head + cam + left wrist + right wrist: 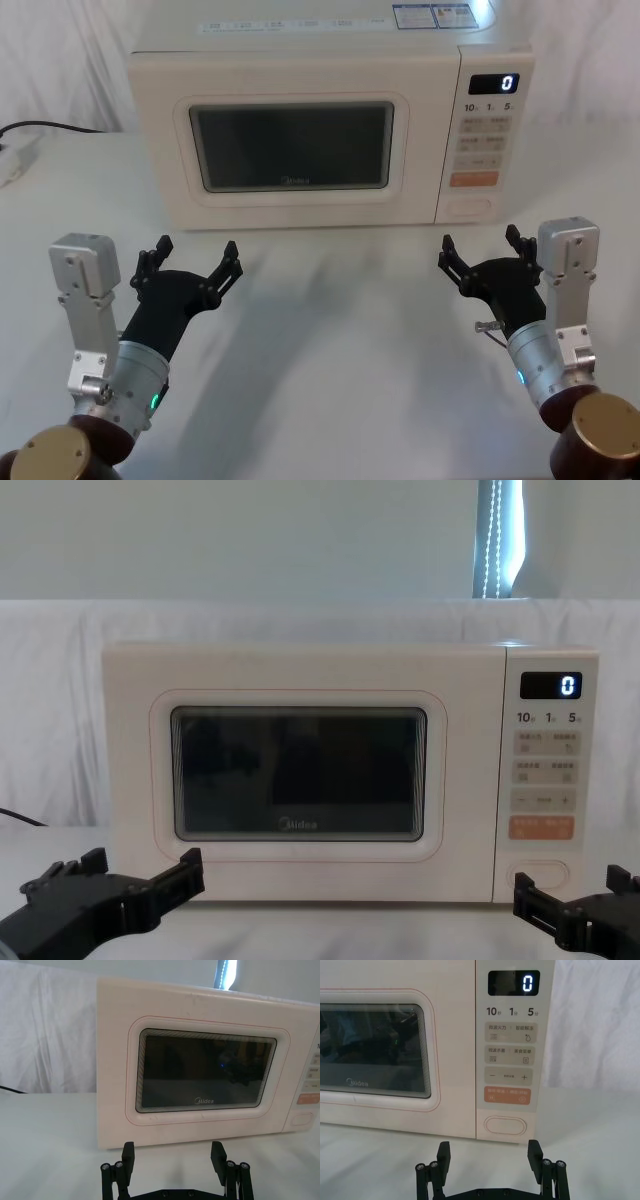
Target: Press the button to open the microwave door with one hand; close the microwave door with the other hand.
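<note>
Both grippers, left (190, 258) and right (483, 248), hung spread and empty before the microwave (330, 125); its stiff button (469, 207) likely wanted one firm fingertip push

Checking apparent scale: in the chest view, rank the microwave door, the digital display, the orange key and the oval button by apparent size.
1. microwave door
2. digital display
3. orange key and button: look alike, so unranked.
</note>
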Available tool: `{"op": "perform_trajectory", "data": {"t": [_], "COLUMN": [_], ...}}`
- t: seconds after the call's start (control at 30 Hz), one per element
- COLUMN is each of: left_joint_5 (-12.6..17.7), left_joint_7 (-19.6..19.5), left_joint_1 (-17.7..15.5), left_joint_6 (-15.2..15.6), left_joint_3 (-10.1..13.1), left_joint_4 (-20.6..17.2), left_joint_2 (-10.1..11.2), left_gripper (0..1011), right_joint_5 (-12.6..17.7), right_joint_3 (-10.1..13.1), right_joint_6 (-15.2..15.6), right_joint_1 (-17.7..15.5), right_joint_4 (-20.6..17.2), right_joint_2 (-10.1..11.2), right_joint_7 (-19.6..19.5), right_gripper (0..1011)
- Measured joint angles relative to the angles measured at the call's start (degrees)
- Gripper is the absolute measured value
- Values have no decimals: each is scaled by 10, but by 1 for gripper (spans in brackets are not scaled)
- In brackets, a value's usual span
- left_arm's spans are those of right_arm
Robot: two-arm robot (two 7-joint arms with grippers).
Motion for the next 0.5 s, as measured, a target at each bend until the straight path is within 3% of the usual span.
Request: {"op": "perform_trajectory", "data": {"t": [0.5], "left_joint_5": [0], "left_joint_7": [0], "left_joint_1": [0], "left_joint_6": [0], "left_joint_3": [0], "left_joint_4": [0], "left_joint_2": [0], "left_gripper": [1001], "right_joint_5": [0], "right_joint_3": [0], "right_joint_6": [0], "right_joint_1": [0], "right_joint_4": [0], "right_joint_2": [0], "right_joint_7": [0], "right_gripper": [1002]}}
